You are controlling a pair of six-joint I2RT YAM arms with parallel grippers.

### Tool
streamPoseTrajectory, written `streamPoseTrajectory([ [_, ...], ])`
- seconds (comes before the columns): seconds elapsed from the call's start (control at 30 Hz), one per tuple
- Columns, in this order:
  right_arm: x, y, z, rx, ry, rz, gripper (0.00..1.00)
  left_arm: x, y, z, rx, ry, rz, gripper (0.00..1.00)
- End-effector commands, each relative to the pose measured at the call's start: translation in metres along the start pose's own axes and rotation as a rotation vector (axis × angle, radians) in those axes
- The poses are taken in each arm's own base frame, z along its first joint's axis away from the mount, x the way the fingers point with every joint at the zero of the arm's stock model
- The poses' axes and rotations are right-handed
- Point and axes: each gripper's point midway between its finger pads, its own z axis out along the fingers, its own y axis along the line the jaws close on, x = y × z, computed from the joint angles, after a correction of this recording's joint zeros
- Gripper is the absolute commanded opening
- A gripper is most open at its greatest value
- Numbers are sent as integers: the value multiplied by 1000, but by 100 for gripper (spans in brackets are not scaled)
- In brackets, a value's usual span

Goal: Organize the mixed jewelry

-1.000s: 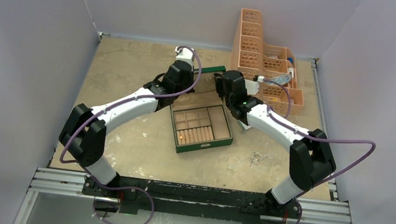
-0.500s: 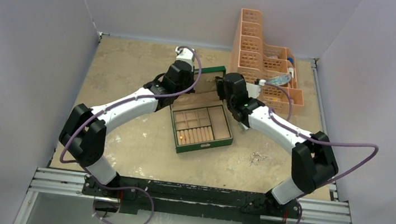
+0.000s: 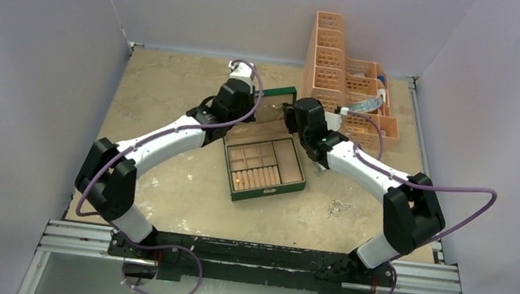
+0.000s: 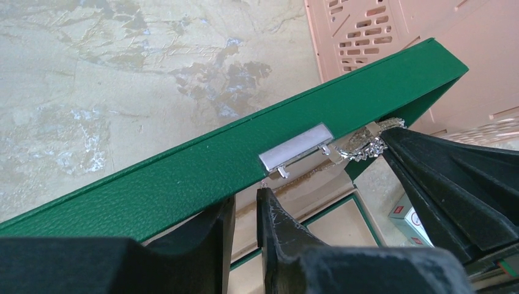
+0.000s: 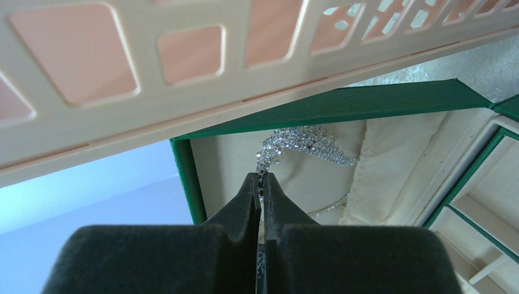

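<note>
The green jewelry box [image 3: 267, 190] lies open mid-table, its lid [image 3: 279, 91] standing up at the back. My left gripper [image 4: 246, 197] sits at the lid's front edge [image 4: 183, 177], just left of the silver clasp [image 4: 297, 147]. Its jaws are slightly apart with nothing between them. My right gripper [image 5: 261, 176] is shut on a sparkling silver chain [image 5: 300, 144], held against the cream lining inside the lid. The same chain [image 4: 361, 146] shows at the lid's corner in the left wrist view. A small tangle of loose jewelry [image 3: 339, 207] lies on the table right of the box.
Peach plastic baskets [image 3: 340, 67] stand at the back right, close behind the lid and over my right gripper [image 3: 284, 113]. A small white card box with red print [image 4: 409, 217] sits right of the green box, under the right arm. The box holds divided beige compartments [image 3: 262, 163].
The left jaws have parted a little. The green lid's edge still shows in the same place. The right forearm has shifted slightly, still gripping the chain.
</note>
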Motion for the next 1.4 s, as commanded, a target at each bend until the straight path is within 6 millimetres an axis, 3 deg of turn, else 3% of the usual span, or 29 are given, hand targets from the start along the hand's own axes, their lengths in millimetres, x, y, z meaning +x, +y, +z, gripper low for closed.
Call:
streamPoseTrajectory([
  [0.0, 4, -18, 6, 38, 18, 12, 0, -26, 2, -16, 13, -66, -46, 20],
  [0.47, 11, -52, 16, 121, 44, 21, 1, -21, 2, -17, 22, -53, -51, 22],
  [0.6, 10, -44, 10, 100, 51, 18, 13, -22, 2, -18, 23, -55, -52, 23],
  [0.83, 0, -23, -13, 32, 48, -13, 45, -24, 3, -20, 25, -58, -54, 24],
  [1.13, -9, -10, -44, -119, 72, -277, 59, -24, 0, -23, 51, -53, -58, 26],
  [1.27, 0, -8, -49, -176, 136, -419, 61, -24, -1, -24, 61, -50, -63, 27],
  [1.37, 13, 0, -48, -262, 184, -629, 59, -24, -2, -26, 67, -46, -61, 27],
])
